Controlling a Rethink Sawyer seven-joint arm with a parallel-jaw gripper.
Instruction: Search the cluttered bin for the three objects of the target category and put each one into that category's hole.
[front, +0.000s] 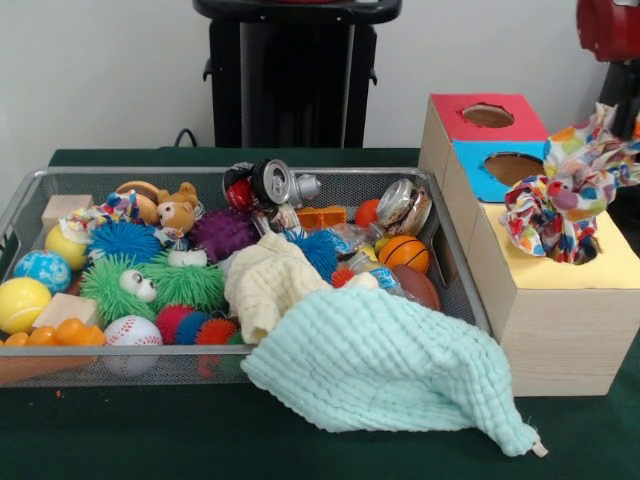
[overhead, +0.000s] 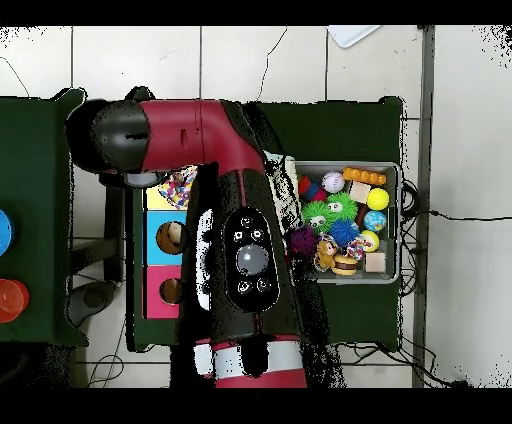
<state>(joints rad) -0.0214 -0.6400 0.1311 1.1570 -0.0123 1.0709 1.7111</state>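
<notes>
The wire mesh bin stands at the left, full of toys; it also shows in the overhead view. A ruffled printed fabric piece lies at its back left by a toy bear. More ruffled printed fabric hangs bunched over the yellow-topped box, its lower end at the hole, which it mostly covers; it reaches up to the right edge. I cannot tell if it is one piece or two. It also shows in the overhead view. The red arm and a dark part below it show there.
A mint waffle cloth drapes over the bin's front right corner onto the table. A cream cloth lies in the bin's middle. The blue-topped box and the red-topped box stand behind the yellow one. The arm covers much of the overhead view.
</notes>
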